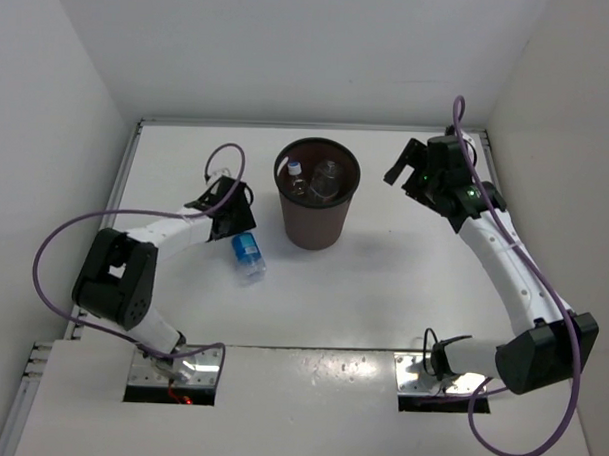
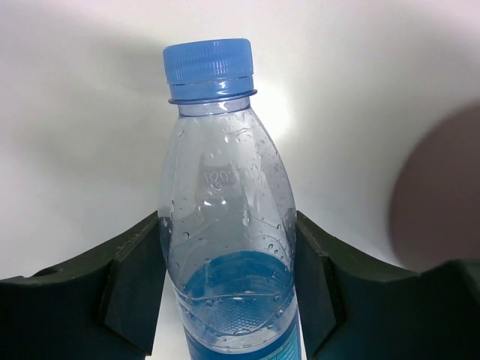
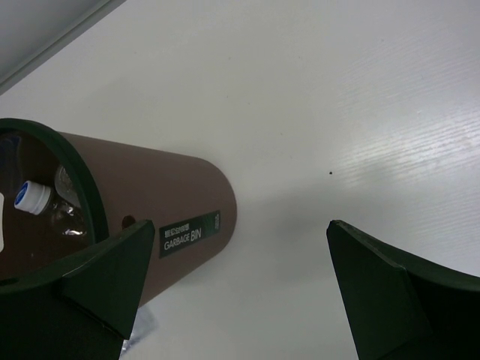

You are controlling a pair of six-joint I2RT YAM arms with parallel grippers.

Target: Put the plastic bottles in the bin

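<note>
The clear blue-labelled, blue-capped bottle (image 1: 247,257) is held above the white table left of the bin (image 1: 315,220). My left gripper (image 1: 235,221) is shut on it. In the left wrist view both fingers press the sides of the bottle (image 2: 225,187) near its label, its cap pointing away from the left gripper (image 2: 227,229). My right gripper (image 1: 405,171) is open and empty, above the table right of the bin. In the right wrist view the right gripper (image 3: 240,231) looks at the bin (image 3: 150,206). A white-capped bottle (image 1: 294,172) and a clear one (image 1: 328,177) lie inside the bin. I cannot make out the orange bottle.
White walls enclose the table on the left, back and right. The bin shows as a brown blur (image 2: 439,195) at the right of the left wrist view. A purple cable (image 1: 227,155) loops above the left arm. Two cutouts lie at the near edge by the arm bases.
</note>
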